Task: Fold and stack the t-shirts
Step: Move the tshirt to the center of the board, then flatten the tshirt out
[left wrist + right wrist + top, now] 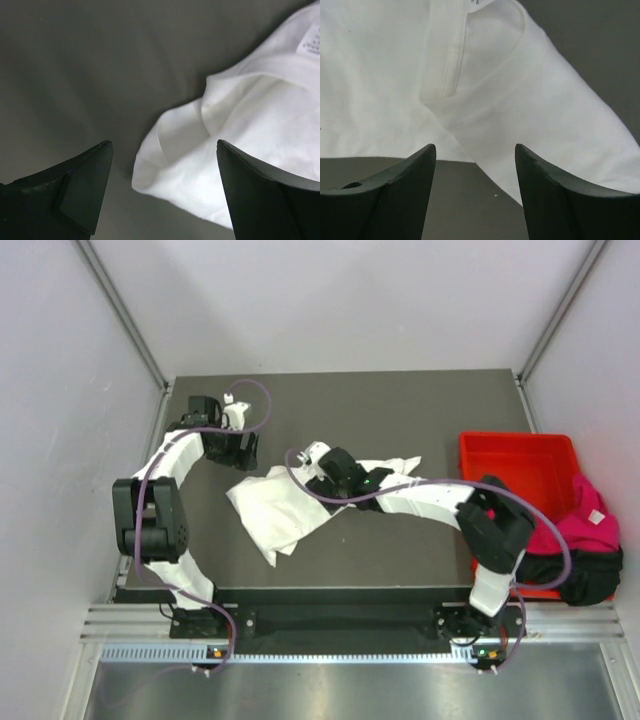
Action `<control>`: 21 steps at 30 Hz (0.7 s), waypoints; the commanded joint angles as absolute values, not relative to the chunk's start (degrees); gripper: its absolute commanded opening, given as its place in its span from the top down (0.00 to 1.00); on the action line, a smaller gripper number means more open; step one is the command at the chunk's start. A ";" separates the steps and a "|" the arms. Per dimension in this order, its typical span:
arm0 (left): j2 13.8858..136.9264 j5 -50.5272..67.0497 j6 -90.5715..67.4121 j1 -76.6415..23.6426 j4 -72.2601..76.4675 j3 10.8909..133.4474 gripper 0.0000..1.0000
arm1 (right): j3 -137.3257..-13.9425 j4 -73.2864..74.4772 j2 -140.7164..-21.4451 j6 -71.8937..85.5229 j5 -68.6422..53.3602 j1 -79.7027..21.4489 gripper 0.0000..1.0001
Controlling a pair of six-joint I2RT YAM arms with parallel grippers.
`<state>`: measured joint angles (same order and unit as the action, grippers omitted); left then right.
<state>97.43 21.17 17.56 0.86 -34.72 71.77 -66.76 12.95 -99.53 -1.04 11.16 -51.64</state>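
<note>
The white t-shirt (285, 508) lies crumpled in the middle of the dark table (420, 400). My left gripper (240, 452) is open and empty just above the shirt's far left corner; in the left wrist view the gripper (164, 145) hangs over a folded edge of the shirt (250, 130). My right gripper (322, 478) is open and empty over the shirt's far middle; in the right wrist view the gripper (475, 147) sits near the collar (455, 65) of the shirt (535, 115). The magenta-pink t-shirt (585, 525) and the black t-shirt (575, 572) hang over the bin's near right corner.
A red plastic bin (510, 455) stands at the table's right edge. Grey walls close in the table on the left, back and right. The right arm reaches across the table's middle over part of the white shirt.
</note>
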 commanded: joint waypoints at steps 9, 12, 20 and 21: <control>94.59 18.02 16.34 0.79 -33.74 69.62 0.11 | -78.66 13.36 -111.71 -3.00 18.53 -52.56 0.71; 91.68 19.41 18.53 0.79 -37.25 68.03 0.11 | -79.71 14.23 -109.00 -1.07 21.87 -52.47 1.00; 77.18 22.53 25.22 -10.43 -43.24 59.79 0.15 | -79.46 21.35 -97.04 8.95 25.23 -44.40 1.00; 75.95 21.02 25.92 -12.81 -43.59 58.90 0.14 | -79.02 22.92 -94.86 11.14 24.79 -40.64 1.00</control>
